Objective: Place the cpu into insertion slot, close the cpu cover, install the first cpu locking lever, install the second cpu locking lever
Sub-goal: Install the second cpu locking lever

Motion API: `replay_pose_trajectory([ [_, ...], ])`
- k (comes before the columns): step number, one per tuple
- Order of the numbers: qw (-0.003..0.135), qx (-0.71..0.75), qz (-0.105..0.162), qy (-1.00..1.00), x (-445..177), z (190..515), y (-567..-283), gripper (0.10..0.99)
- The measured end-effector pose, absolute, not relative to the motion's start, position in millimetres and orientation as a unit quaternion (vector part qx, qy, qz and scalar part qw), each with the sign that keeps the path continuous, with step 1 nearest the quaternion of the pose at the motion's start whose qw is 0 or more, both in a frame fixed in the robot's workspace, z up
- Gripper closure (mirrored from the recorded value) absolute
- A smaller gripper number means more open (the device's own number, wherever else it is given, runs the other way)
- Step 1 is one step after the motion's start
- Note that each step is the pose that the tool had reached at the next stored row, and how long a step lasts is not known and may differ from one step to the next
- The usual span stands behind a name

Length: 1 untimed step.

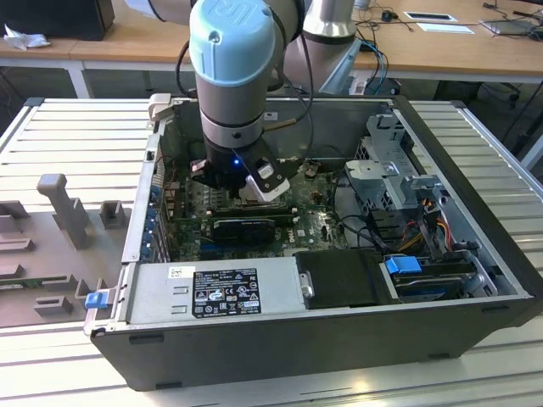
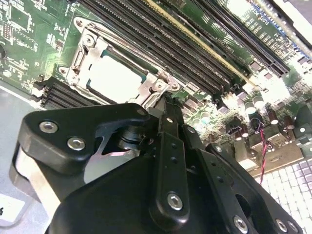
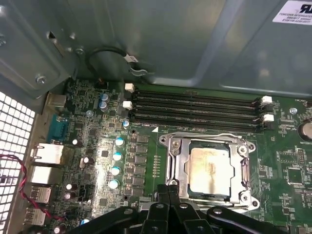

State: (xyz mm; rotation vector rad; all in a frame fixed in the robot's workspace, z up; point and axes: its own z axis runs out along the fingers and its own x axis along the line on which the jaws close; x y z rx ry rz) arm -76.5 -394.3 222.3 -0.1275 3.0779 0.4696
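The cpu point(image 3: 209, 165) lies flat in the insertion slot on the green motherboard, its pale cream-silver top visible through the window of the cpu cover point(image 3: 179, 163). The silver cover frame lies down over the chip's edges. In the second wrist view the same cpu point(image 2: 114, 78) sits inside the cover point(image 2: 80, 56). My gripper point(image 3: 168, 189) is shut, its black fingers pressed together with nothing visible between them, the tips right at the edge of the socket frame. From the exterior view the gripper point(image 1: 246, 188) is low inside the computer case, over the board.
Black memory slots point(image 3: 195, 109) run beside the socket. A long black card point(image 1: 243, 225) stands on the board near the gripper. The case wall point(image 3: 170, 39), power supply point(image 1: 221, 292), drive cage point(image 1: 390, 174) and loose cables point(image 1: 348, 229) hem in the board.
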Motion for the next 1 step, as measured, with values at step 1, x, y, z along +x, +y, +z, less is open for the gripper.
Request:
replay_pose_trajectory([
  [1, 0.013, -0.041, 0.151, 0.988, -76.5, 222.9, -394.2, 0.980],
])
